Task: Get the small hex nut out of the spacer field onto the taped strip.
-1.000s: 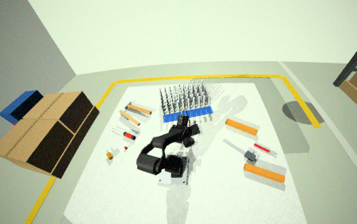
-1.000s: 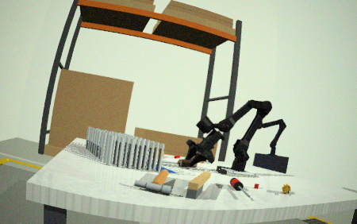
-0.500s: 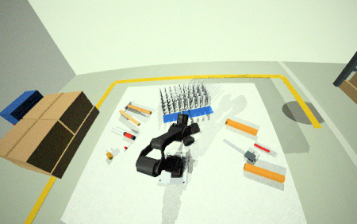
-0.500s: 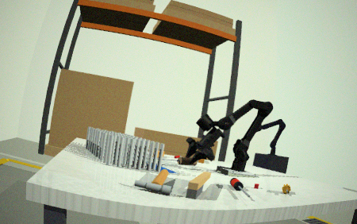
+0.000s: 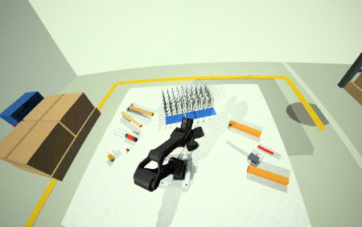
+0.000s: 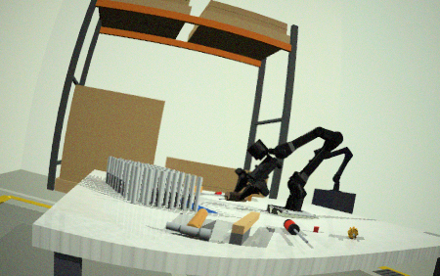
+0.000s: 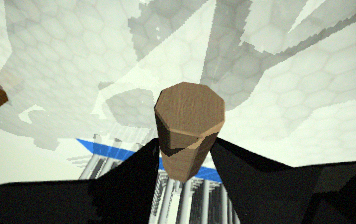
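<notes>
Pinched in the black two-fingered gripper (image 5: 187,120) (image 6: 237,194) (image 7: 185,152) is a brown wooden faceted handle (image 6: 233,197) (image 7: 190,111); its broad end faces the wrist camera, and whatever it carries at the far end is hidden.

Behind everything stands a tall rack with orange beams and dark posts (image 6: 66,98). Next in size is the white tabletop (image 5: 213,197) (image 6: 147,245), with the black jointed arm (image 5: 170,146) (image 6: 317,152) reaching over it towards a dense field of upright silver metal spacers (image 5: 187,101) (image 6: 158,186) (image 7: 186,205). A flat blue taped strip (image 5: 174,120) (image 6: 200,207) (image 7: 210,173) runs along the front of that field. In the top view the gripper's tip appears at the strip's near edge, with the spacers just beyond; the gap between it and the surface cannot be judged.

Well apart from the gripper, two long orange blocks (image 5: 244,129) (image 5: 267,175) lie to one side, near a grey-headed tool (image 5: 254,158). On the opposite side are a red-and-black screwdriver (image 5: 130,137) (image 6: 291,226), a yellow knobbly piece (image 5: 111,157) (image 6: 353,232) and a little red block (image 5: 127,150) (image 6: 316,229).

Smallest of all, the hex nut cannot be made out in any view, so its place relative to the gripper cannot be told.
</notes>
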